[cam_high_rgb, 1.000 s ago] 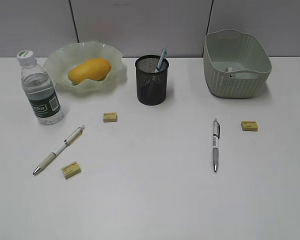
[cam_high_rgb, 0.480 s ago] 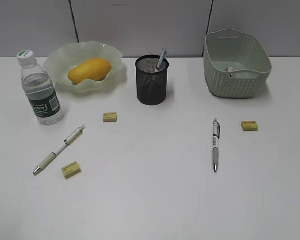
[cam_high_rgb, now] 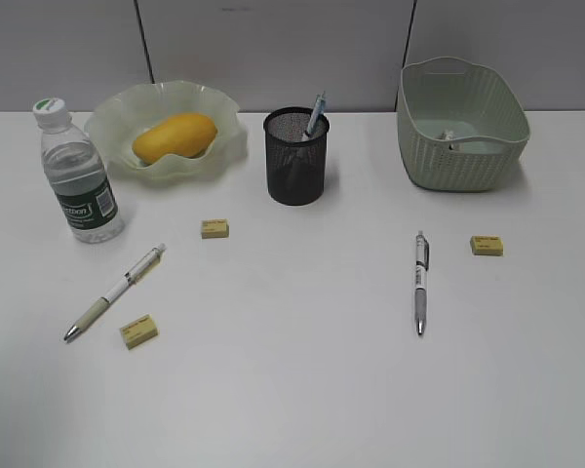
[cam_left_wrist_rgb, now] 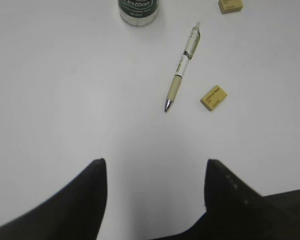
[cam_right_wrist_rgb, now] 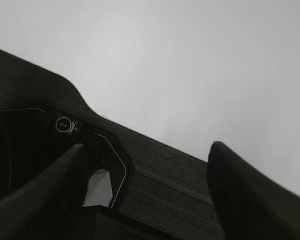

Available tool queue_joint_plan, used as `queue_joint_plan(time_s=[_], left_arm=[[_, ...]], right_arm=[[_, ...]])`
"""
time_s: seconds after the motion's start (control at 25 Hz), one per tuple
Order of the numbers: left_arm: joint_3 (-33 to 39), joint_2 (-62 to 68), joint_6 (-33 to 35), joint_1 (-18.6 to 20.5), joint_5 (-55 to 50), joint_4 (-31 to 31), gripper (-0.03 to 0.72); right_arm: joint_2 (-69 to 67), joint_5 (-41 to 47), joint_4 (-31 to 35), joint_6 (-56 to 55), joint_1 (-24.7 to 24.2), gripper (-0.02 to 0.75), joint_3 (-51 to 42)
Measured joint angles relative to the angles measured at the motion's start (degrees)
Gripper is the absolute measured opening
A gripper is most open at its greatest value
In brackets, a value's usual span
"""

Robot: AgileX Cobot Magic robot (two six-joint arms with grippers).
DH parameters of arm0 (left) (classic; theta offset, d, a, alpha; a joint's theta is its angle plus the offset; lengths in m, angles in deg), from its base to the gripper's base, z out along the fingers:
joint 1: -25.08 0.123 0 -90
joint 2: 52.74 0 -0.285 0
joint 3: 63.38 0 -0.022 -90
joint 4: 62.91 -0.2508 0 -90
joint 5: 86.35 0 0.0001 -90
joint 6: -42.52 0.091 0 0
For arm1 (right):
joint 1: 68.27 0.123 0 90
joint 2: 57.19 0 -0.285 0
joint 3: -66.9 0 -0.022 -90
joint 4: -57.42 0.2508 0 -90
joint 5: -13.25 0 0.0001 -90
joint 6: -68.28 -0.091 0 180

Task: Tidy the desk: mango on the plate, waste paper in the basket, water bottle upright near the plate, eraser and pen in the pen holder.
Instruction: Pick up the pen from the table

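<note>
The mango (cam_high_rgb: 175, 136) lies in the wavy-rimmed plate (cam_high_rgb: 127, 112). Left of the plate the water bottle (cam_high_rgb: 76, 175) stands upright. One pen (cam_high_rgb: 317, 112) sticks out of the pen holder (cam_high_rgb: 295, 156). A scrap of waste paper (cam_high_rgb: 448, 136) lies in the basket (cam_high_rgb: 462, 156). On the desk lie two pens (cam_high_rgb: 115, 292) (cam_high_rgb: 420, 282) and three erasers (cam_high_rgb: 138, 331) (cam_high_rgb: 214, 228) (cam_high_rgb: 487, 245). My left gripper (cam_left_wrist_rgb: 155, 165) is open and empty, short of a pen (cam_left_wrist_rgb: 182, 67) and an eraser (cam_left_wrist_rgb: 213, 97). My right gripper (cam_right_wrist_rgb: 149, 147) is open and empty.
Neither arm shows in the exterior view. In the right wrist view a dark textured base (cam_right_wrist_rgb: 155, 170) lies under the gripper, against the white desk (cam_right_wrist_rgb: 190, 60). A grey panel wall (cam_high_rgb: 273, 49) runs behind the desk.
</note>
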Motion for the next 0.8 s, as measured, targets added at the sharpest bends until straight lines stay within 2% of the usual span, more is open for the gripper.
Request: queue_joint_plan(time_s=[0.24,0.64,0.8], left_arm=[[-5.62,9.54,0.0,-4.03,0.88,0.36,0.467],[-13.06,26.24,0.0,-14.3,0.77,-0.61,0.467],[-16.58,33.27,0.0,-15.66,0.71,-0.84,0.467]], right_arm=[[0.0,-0.05,-0.06,0.0,0.0,0.582,-0.05],[0.0,0.01,-0.06,-0.06,0.0,0.582,-0.05],[0.0,0.01,-0.06,-0.06,0.0,0.582,-0.05]])
